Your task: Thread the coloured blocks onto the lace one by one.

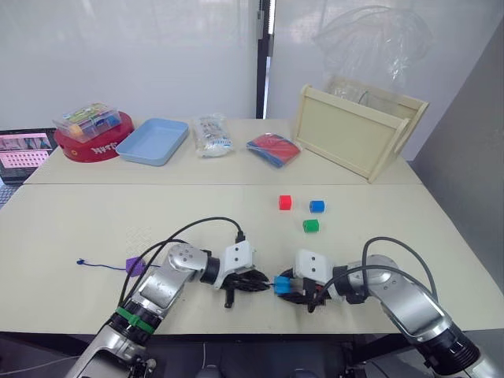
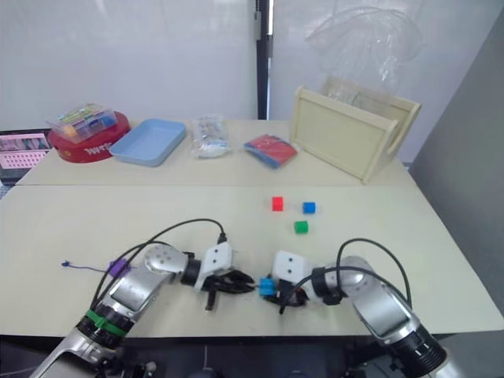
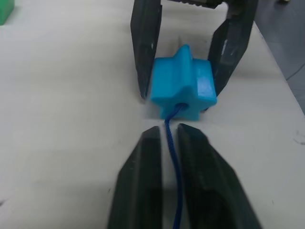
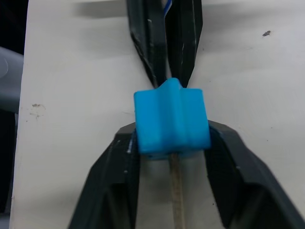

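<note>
**Cyan block on the lace, three blocks loose, one purple block strung**

Pale beige surface (image 1: 79, 228) runs across the scene, with a white wall behind it. Near the front edge the two hands meet tip to tip. The right hand (image 1: 288, 287) is clenched on the cyan block (image 1: 282, 284), one black finger on each side of it. The lace (image 3: 174, 143), a thin dark blue cord, enters the hole in the block's face, and in the right wrist view its stiff pale tip (image 4: 177, 191) sticks out of the far side between the right hand's fingers. The left hand (image 1: 250, 282) pinches the lace just short of the block, its two fingers nearly closed with the cord running between them.

Three more blocks lie loose on the surface beyond the hands, close together but apart: one red (image 1: 285, 202), one blue (image 1: 316, 206), one green (image 1: 310, 226). A fifth, the purple block (image 1: 135, 266), sits beside the left arm on the lace, whose tail trails away to a small knot (image 1: 79, 262).

Along the back stand one red round tin (image 1: 93, 146) with one clear box of coloured pieces (image 1: 87, 120) on top, one light blue tray (image 1: 153, 142), one clear packet (image 1: 211, 135), one red and blue pouch (image 1: 273, 149) and one wooden crate (image 1: 354, 130) with a clear plastic bag (image 1: 374, 35) in it.
</note>
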### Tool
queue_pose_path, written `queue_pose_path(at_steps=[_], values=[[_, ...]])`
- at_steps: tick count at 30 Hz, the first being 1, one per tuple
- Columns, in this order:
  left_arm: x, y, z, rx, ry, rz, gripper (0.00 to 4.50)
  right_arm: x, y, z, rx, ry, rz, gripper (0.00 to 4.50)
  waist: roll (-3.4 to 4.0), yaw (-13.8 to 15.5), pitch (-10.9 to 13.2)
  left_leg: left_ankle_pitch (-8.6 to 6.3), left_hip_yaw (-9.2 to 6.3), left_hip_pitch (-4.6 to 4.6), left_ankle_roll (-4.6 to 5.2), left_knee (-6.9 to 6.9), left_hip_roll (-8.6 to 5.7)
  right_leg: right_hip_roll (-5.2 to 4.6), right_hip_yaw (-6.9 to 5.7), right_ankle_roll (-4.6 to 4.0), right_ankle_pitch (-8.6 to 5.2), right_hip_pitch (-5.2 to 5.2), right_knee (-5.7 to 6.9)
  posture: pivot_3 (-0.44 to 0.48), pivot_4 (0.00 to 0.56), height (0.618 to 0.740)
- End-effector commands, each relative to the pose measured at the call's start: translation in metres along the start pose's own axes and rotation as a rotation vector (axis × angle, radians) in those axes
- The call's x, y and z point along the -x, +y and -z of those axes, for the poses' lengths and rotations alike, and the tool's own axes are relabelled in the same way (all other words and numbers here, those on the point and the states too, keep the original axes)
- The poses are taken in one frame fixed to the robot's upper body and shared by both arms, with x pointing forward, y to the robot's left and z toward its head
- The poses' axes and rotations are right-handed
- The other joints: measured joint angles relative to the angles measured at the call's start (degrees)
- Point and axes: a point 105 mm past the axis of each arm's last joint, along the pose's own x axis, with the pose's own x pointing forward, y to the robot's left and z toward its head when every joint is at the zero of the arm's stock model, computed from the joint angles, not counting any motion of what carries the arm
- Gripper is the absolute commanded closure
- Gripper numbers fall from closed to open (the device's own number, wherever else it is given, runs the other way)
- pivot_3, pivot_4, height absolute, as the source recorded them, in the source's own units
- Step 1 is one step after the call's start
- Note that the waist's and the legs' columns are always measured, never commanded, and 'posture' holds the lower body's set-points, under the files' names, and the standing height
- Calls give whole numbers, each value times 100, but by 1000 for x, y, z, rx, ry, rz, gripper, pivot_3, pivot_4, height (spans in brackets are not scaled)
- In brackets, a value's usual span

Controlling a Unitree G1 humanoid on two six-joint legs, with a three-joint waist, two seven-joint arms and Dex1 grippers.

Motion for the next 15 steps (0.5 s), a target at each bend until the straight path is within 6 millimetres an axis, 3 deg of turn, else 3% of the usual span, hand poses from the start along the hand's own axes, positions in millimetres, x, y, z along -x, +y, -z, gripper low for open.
queue_pose_path(at_steps=[1, 3, 4, 11, 15], values=[[11, 2, -17, -38, -19, 5, 2349, 6, 9, 3, -44, 17, -24, 761, 0, 14, 0, 0, 0, -6, 0, 0, -1, -1, -1, 0, 0, -4, -1, 0, 150, 740], [10, 0, -19, -48, -7, 25, 1673, 14, 6, 6, -46, 28, 6, 73, 0, 47, 1, 0, -1, -12, 0, 2, -2, -4, -4, 0, 0, -5, -5, 0, 150, 740], [8, 0, -21, -50, -8, 27, 1401, 18, 5, 7, -46, 34, 21, 0, 0, 64, 1, 0, -2, -18, 0, 3, -2, -5, -8, 0, 0, -5, -7, 0, 150, 740], [-23, -8, -29, -70, -33, 79, 1401, 38, 9, 18, -68, 51, 87, 0, -1, 66, 2, 0, -8, -37, 0, 15, -6, -10, -20, 5, 1, -8, -10, 0, 150, 740], [-41, -9, -27, -71, -24, 98, 1401, 40, 7, 31, -64, 73, 149, 0, -2, 54, 3, 0, -9, -38, 0, 18, -7, -10, -21, 5, 1, -8, -10, 0, 150, 740]])
